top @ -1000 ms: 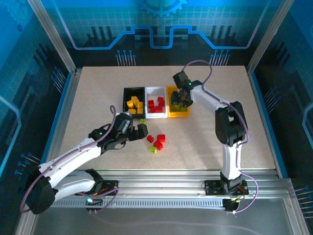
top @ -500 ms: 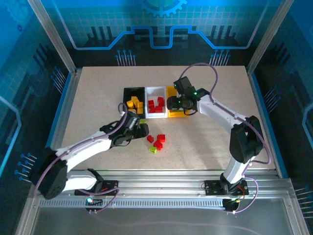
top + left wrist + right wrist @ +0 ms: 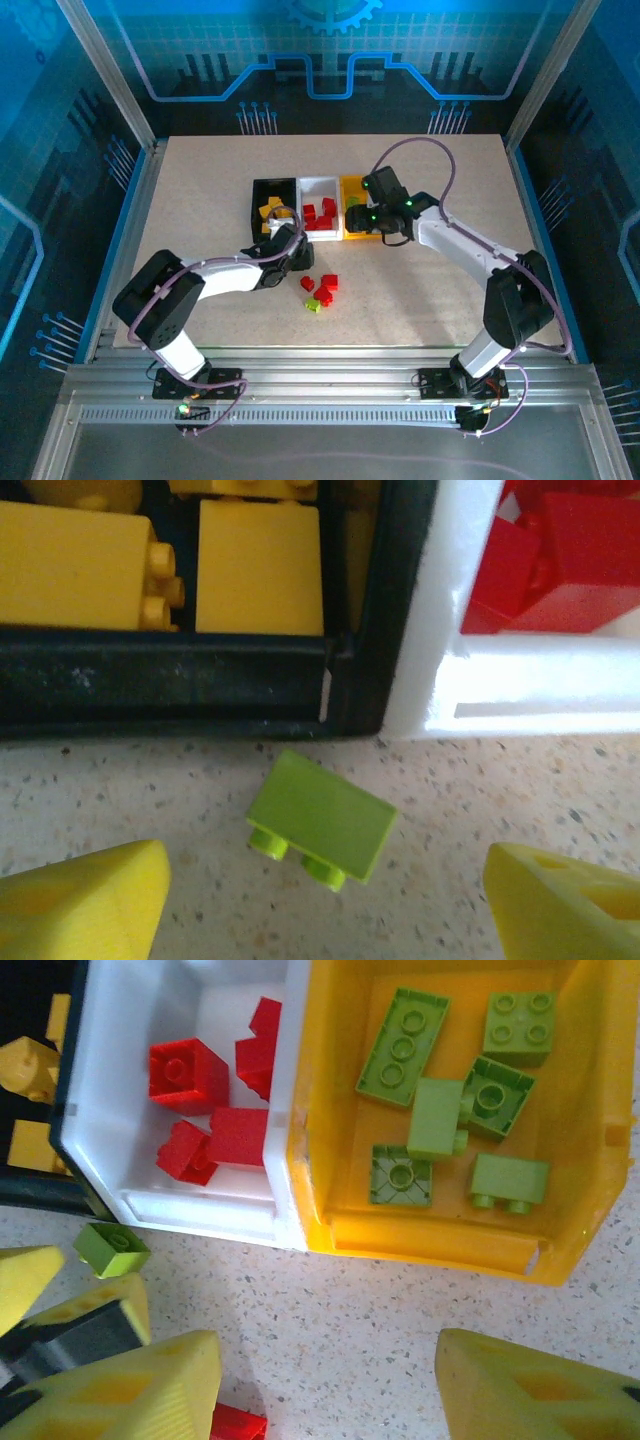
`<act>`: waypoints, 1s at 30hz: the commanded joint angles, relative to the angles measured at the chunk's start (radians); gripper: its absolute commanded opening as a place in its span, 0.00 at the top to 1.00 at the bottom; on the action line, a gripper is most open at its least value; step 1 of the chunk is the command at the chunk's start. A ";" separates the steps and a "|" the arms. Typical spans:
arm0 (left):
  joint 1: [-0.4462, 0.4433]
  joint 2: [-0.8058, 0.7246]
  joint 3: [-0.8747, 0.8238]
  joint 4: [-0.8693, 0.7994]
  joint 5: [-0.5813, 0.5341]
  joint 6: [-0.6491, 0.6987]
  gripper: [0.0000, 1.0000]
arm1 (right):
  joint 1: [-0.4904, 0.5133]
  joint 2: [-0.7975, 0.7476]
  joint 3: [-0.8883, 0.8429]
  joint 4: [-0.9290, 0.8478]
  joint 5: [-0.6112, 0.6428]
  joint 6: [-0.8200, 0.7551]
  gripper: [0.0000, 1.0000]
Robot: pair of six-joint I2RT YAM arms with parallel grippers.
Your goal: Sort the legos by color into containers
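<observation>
**Left gripper** (image 3: pixel 320 920): closing, fingers spread either side of one green brick (image 3: pixel 320 818), neither touching it. The brick lies on the table (image 3: pixel 520 790) just in front of the black bin (image 3: pixel 160 680), near its corner with the white bin (image 3: pixel 520 695).

**Right gripper** (image 3: pixel 330 1390): released and empty, over bare table just in front of the yellow bin (image 3: pixel 430 1238).

**Black bin:** yellow bricks (image 3: pixel 258 565).
**White bin:** red bricks (image 3: pixel 190 1075).
**Yellow bin:** six green pieces (image 3: pixel 403 1045).
**Loose on table:** red cluster (image 3: pixel 325 288), with one lime piece (image 3: pixel 313 305) beside it.
</observation>
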 commanded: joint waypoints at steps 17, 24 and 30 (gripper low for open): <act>0.005 0.067 -0.019 0.182 -0.102 0.061 0.61 | -0.023 -0.095 -0.030 0.019 0.001 0.004 0.40; -0.046 -0.062 -0.058 0.062 -0.067 0.021 0.67 | -0.039 -0.117 -0.056 0.023 0.005 0.013 0.40; -0.118 -0.209 0.048 -0.154 0.006 -0.032 0.68 | -0.086 -0.202 -0.144 0.039 0.008 0.032 0.40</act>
